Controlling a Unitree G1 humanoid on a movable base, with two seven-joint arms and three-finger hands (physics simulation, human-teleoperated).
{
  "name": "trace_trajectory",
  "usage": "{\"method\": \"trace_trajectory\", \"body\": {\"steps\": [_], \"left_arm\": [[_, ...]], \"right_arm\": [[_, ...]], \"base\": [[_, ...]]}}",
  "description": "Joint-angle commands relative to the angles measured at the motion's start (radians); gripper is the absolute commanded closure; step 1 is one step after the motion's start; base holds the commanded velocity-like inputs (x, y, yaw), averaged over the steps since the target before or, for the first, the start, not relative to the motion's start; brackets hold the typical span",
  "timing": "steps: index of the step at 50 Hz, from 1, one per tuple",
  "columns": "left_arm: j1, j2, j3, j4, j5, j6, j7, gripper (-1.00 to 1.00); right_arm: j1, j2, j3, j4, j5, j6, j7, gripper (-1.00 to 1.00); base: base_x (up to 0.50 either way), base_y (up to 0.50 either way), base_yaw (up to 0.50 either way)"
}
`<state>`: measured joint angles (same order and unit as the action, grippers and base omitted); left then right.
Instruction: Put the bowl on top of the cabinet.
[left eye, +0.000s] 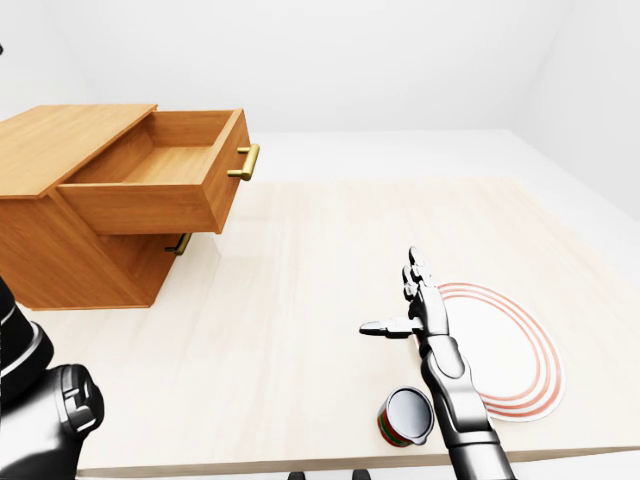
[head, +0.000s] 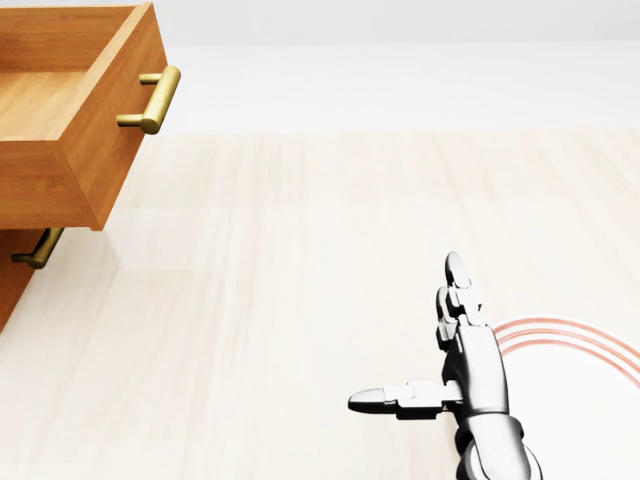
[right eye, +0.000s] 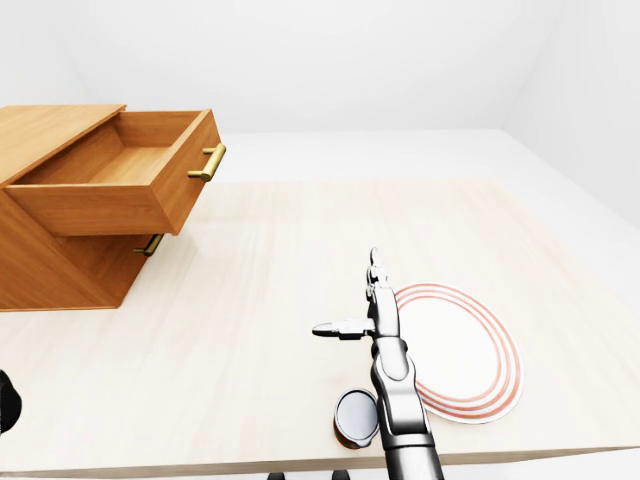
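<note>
Basically nothing done yet on the placement. The bowl (left eye: 407, 417) sits on the worktop (left eye: 300, 300), upright with its mouth facing up, red and green bands on the outside. Taking the cabinet (left eye: 60, 200) as landmark: the bowl is well apart from it, far toward the lower right in the left-eye view, close to the worktop's near edge. It lies just beside the striped plate (left eye: 510, 350), on the plate's cabinet-facing side; whether they touch, cannot tell.

The right hand (left eye: 405, 300) is spread wide, fingers pointing away from the camera, thumb out toward the cabinet side, holding nothing. It hovers past the bowl, over the plate's cabinet-side rim, so the forearm passes right by the bowl. No grasp.

The left hand is not visible; only a dark bulk of the left arm (left eye: 45, 410) shows at the lower left, below the cabinet in the left-eye view. Its state cannot be told.

The cabinet's top drawer (left eye: 160, 180) is pulled out and looks empty, brass handle (left eye: 245, 162) showing. The cabinet's top surface (left eye: 55, 140) shows bare wood in the part in view.

Left to do, as a judgement: bring the hand back down onto the bowl, grip it, carry it across the worktop to the cabinet, set it on top. All steps remain.
</note>
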<state>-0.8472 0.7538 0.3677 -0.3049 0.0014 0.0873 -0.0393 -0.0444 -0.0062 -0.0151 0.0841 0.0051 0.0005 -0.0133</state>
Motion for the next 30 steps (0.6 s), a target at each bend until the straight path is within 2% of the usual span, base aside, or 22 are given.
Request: {"method": "trace_trajectory", "body": {"steps": [1, 5, 7, 8, 9, 11, 12, 13, 16, 18, 20, 22, 25, 27, 30], "left_arm": [[-0.117, 0.138, 0.005, 0.309, 0.028, 0.000, 0.074, 0.98], [-0.124, 0.147, 0.000, 0.331, 0.027, 0.000, 0.078, 0.98], [-0.204, 0.190, -0.022, 0.520, 0.060, -0.068, 0.097, 0.98], [-0.208, 0.192, -0.025, 0.529, 0.060, -0.072, 0.098, 0.98], [-0.233, 0.201, -0.036, 0.598, 0.077, -0.102, 0.108, 0.97], [-0.238, 0.202, -0.038, 0.610, 0.078, -0.108, 0.109, 0.97], [-0.264, 0.207, -0.049, 0.713, 0.101, -0.166, 0.127, 0.97], [-0.282, 0.213, -0.062, 0.793, 0.128, -0.175, 0.145, 0.98], [-0.319, 0.218, -0.072, 0.900, 0.154, -0.175, 0.161, 0.98], [-0.340, 0.226, -0.078, 0.981, 0.171, -0.175, 0.178, 0.97], [-0.346, 0.227, -0.080, 0.994, 0.174, -0.175, 0.179, 0.97], [-0.373, 0.238, -0.092, 1.111, 0.208, -0.175, 0.210, 0.97], [-0.401, 0.247, -0.099, 1.179, 0.224, -0.175, 0.230, 0.97], [-0.416, 0.259, -0.117, 1.306, 0.272, -0.175, 0.285, 0.98], [-0.421, 0.260, -0.119, 1.353, 0.288, -0.175, 0.308, 0.97]], "right_arm": [[0.004, 0.001, 0.002, -0.010, -0.001, 0.006, 0.001, -1.00], [0.004, 0.001, 0.002, -0.009, -0.002, 0.005, 0.000, -1.00], [0.006, 0.001, 0.002, -0.012, -0.001, 0.006, 0.001, -1.00], [0.006, 0.001, 0.002, -0.013, -0.001, 0.007, 0.001, -1.00], [0.006, 0.001, 0.003, -0.015, -0.002, 0.008, 0.002, -1.00], [0.006, 0.001, 0.003, -0.015, -0.002, 0.008, 0.002, -1.00], [0.005, 0.001, 0.002, -0.013, -0.002, 0.008, 0.002, -1.00], [0.004, 0.001, 0.002, -0.010, -0.002, 0.006, 0.002, -1.00], [0.005, 0.001, 0.002, -0.014, -0.002, 0.010, 0.001, -1.00], [0.001, 0.001, 0.001, 0.000, -0.002, 0.001, 0.002, -1.00], [0.000, 0.001, 0.001, 0.002, -0.002, 0.000, 0.002, -1.00], [0.000, 0.001, 0.002, 0.000, -0.002, 0.002, 0.002, -1.00], [-0.002, 0.001, 0.001, 0.008, -0.002, -0.004, 0.002, -1.00], [-0.003, 0.000, 0.000, 0.011, -0.001, -0.005, 0.002, -1.00], [-0.003, 0.001, 0.002, 0.008, -0.002, -0.004, 0.001, -1.00]], "base": [[0.00, 0.00, 0.00], [0.00, 0.00, 0.00], [0.00, 0.00, 0.00], [0.00, 0.00, 0.00], [0.00, 0.00, 0.00], [0.00, 0.00, 0.00], [0.00, 0.00, 0.00], [0.00, 0.00, 0.00], [0.00, 0.00, 0.00], [0.00, 0.00, 0.00], [0.00, 0.00, 0.00], [0.00, 0.00, 0.00], [0.00, 0.00, 0.00], [0.00, 0.00, 0.00], [0.00, 0.00, 0.00]]}}
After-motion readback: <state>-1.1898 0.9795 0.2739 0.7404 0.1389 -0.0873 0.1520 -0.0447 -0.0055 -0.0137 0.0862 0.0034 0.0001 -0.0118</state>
